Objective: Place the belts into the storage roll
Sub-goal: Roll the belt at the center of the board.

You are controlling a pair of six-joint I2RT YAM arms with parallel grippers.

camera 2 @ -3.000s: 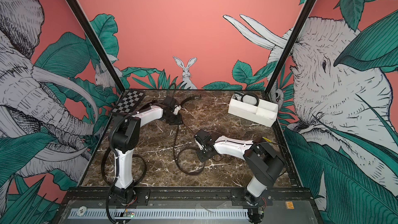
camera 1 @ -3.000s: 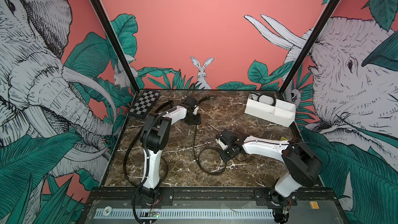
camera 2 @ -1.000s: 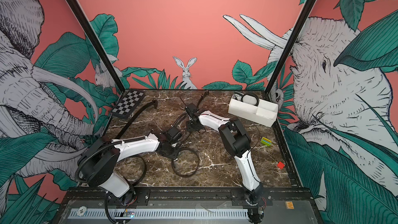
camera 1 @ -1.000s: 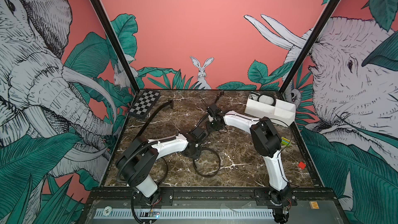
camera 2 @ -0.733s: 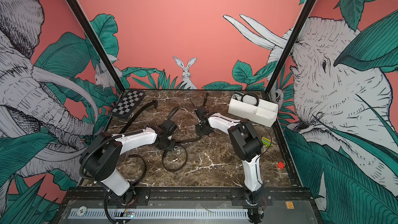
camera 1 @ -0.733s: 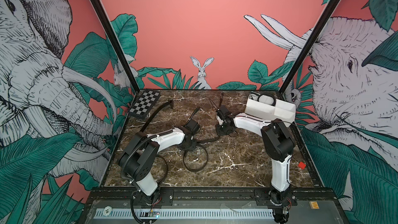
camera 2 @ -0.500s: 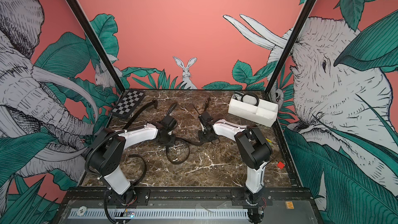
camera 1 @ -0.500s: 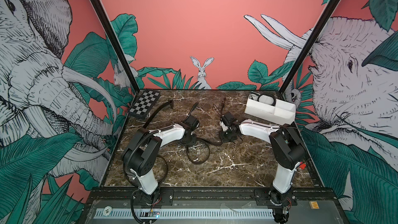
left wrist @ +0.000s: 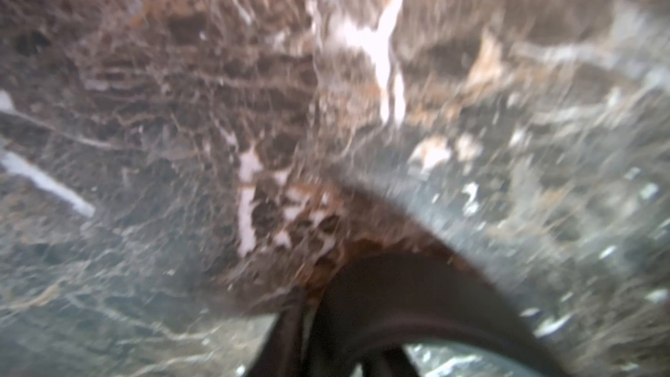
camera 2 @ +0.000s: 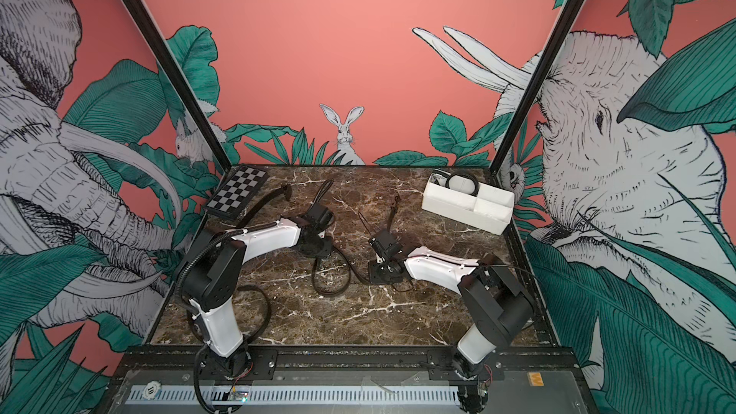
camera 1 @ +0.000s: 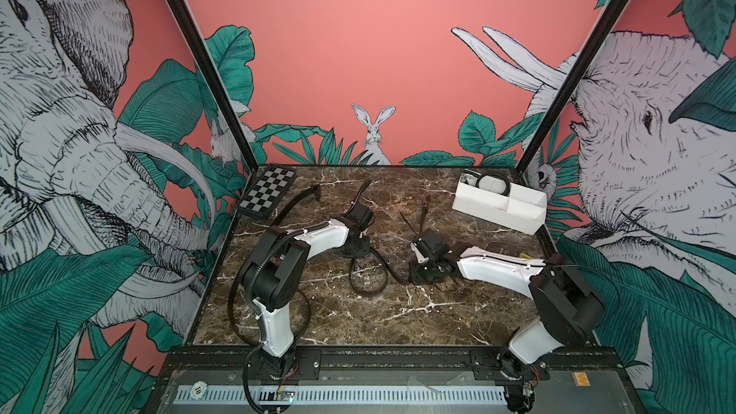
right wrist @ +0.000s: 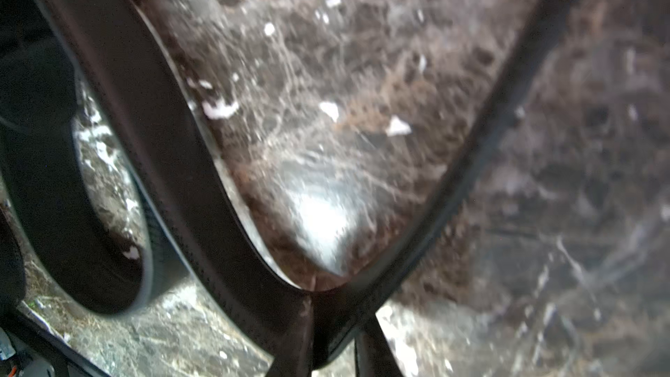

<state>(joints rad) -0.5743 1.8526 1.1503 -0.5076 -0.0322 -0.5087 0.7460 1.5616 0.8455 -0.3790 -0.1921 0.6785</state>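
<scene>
Right jaws pinch a belt (right wrist: 210,219); left jaws are motion-blurred, their grip unreadable.

The front middle of the desk (camera 1: 378,320) lies bare and passable. Mid-desk, a looped belt (camera 1: 367,292) stretches between the left arm (camera 1: 318,238) and right arm (camera 1: 494,272), barring the middle. A checkerboard (camera 1: 267,191) fills the back-left corner, a white storage box (camera 1: 494,213) the back-right.

The surface (camera 1: 378,312) is dark brown marble with white veins. The belt (camera 1: 364,292) at centre frame is black; the box (camera 1: 494,211) at upper right is white, the checkerboard (camera 1: 269,193) at upper left black-and-white.
</scene>
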